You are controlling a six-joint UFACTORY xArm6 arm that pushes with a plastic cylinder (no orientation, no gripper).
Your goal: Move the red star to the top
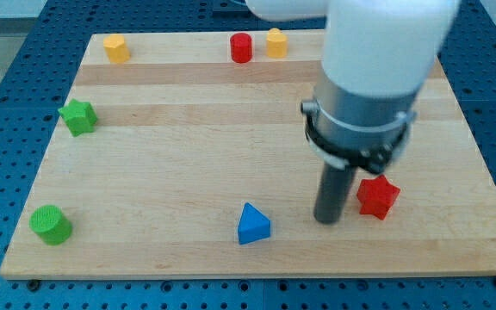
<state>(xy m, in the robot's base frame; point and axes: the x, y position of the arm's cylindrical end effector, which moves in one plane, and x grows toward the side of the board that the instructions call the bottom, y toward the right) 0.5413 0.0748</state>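
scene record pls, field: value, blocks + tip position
board: wooden table top
my tip: down near the view's bottom right, just left of the red star
red star: view's lower right, far from the top edge
blue triangle: bottom centre, left of my tip
green cylinder: bottom left
green star: left edge
red cylinder: top centre
yellow blocks: one beside the red cylinder, one top left
task state: red star not yet at the top
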